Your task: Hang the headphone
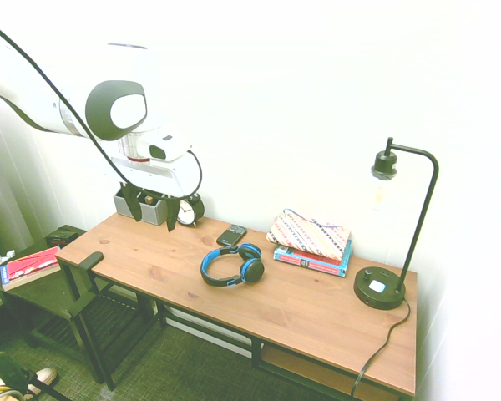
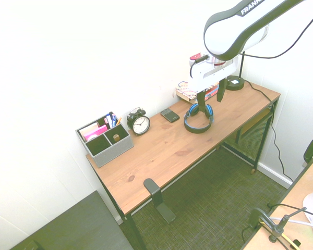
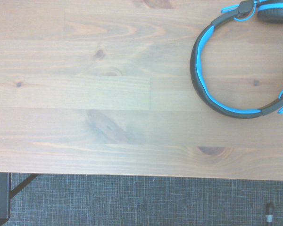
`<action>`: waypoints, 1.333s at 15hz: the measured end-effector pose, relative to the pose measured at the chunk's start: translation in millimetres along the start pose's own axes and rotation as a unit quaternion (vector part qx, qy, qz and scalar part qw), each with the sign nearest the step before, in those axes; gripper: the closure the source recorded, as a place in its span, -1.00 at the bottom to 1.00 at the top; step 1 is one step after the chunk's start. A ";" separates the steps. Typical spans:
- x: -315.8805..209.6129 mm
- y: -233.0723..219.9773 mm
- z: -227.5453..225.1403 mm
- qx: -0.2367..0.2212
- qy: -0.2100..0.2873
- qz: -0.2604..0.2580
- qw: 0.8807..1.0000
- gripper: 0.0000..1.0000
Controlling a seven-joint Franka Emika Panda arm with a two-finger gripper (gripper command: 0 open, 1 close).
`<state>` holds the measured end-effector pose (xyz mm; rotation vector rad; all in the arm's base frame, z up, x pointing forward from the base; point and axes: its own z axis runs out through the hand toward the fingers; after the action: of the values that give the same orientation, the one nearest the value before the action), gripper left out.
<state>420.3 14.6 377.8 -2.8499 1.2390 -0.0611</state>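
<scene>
Spreading beneath everything at the near side, the carpet (image 2: 190,208) is dark grey with a coarse, woven texture. At the left, a low dark side table (image 1: 46,292) carries a flat book (image 1: 32,266) with a red and white cover. A black hanger (image 2: 152,186), a smooth bent strip with rounded corners, sits on the near edge of the table (image 1: 150,263) toward its left end, its lower arm dropping below the top. That top is warm brown wood with long grain and dark oval knots, on a black frame.

The headphone (image 1: 232,267) lies on the wood, right of the hanger: a curved dark headband lined in smooth bright blue, and round, padded black ear cups rimmed in blue. Above the table hangs the claw (image 1: 152,209), its two tapered black fingers wide apart, with nothing between them.

Farther back, a small black phone (image 1: 231,235) lies flat, just beyond the headphone. To its left stand a round black alarm clock (image 2: 139,123) with a white dial and twin bells, and a boxy grey organiser (image 2: 113,152) with straight-walled compartments holding pens. To the right, a soft pouch (image 1: 309,232) with slanting rows of small coloured marks rests on blue and red books (image 1: 311,261). The black lamp (image 1: 381,289) at the right end has a disc base and a bent tubular stem.
</scene>
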 end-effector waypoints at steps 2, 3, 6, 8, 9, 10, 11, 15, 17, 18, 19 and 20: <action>-0.6 -1.8 2.9 -0.004 0.004 -0.004 1.000 -1.00; -0.9 -7.9 5.8 -0.004 0.022 -0.021 1.000 -1.00; 0.5 -35.7 45.0 0.002 0.084 -0.061 0.995 -1.00; 11.2 -41.6 86.4 -0.010 0.079 -0.075 0.994 -1.00; 22.1 -43.6 105.9 -0.018 0.072 -0.077 0.994 -1.00; 33.0 -44.1 123.2 -0.026 0.064 -0.075 0.995 -1.00; 43.0 -44.3 138.7 -0.033 0.056 -0.073 0.995 -1.00; 77.8 -58.3 178.8 -0.045 0.043 -0.071 0.995 -1.00; 92.2 -68.2 192.6 -0.043 0.037 -0.070 0.996 1.00; 98.9 -73.0 199.9 -0.041 0.034 -0.068 0.996 1.00; 104.1 -77.6 206.9 -0.040 0.031 -0.068 0.996 1.00; 109.0 -81.8 211.3 -0.039 0.029 -0.066 0.997 1.00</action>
<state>564.7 -6.2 173.1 -3.0165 1.0828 -0.1019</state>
